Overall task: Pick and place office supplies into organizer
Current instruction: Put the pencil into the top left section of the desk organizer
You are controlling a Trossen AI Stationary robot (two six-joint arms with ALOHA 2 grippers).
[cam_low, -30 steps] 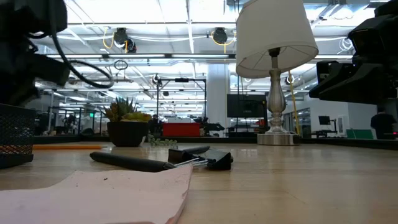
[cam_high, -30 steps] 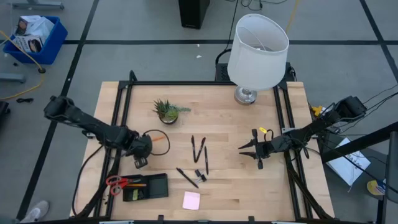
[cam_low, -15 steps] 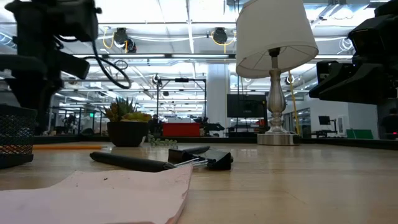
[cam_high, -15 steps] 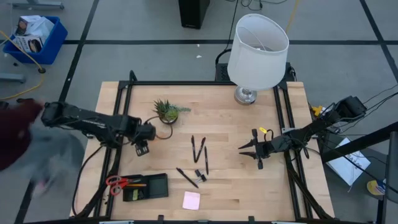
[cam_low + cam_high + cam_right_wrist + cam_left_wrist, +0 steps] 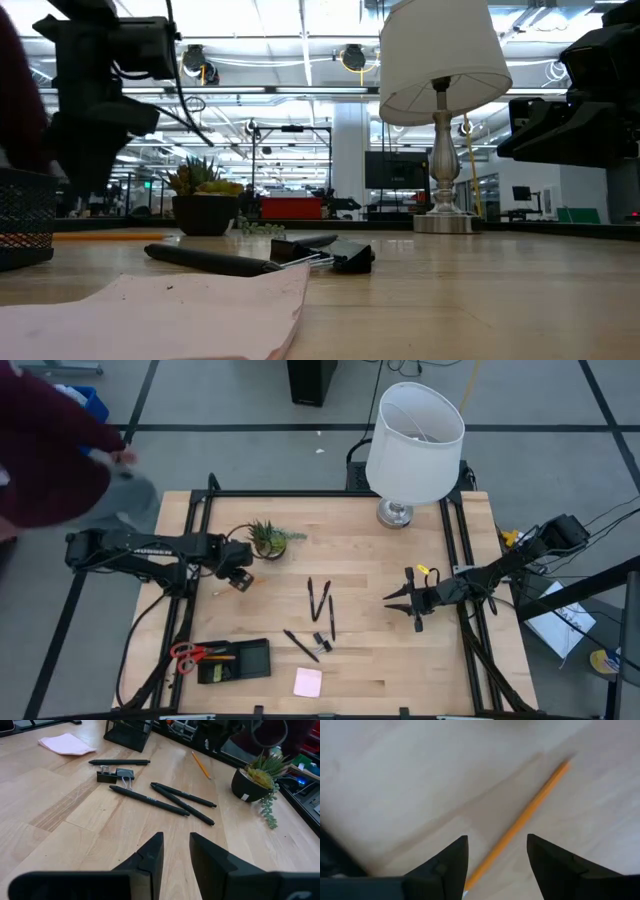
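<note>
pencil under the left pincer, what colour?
Orange; the pencil shows best in the left wrist view.

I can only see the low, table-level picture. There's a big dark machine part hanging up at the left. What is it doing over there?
Observer: That's the left pincer. From above, it hangs over the table right beside the potted plant.
Operator: Is it holding anything?
Observer: No. Its own camera shows its fingers spread, with an orange pencil lying flat on the wood below them, not gripped.
Operator: And the dark bulk at my right?
Observer: That's the right pincer, waiting open and empty over the table, to the right of the black pens.
</note>
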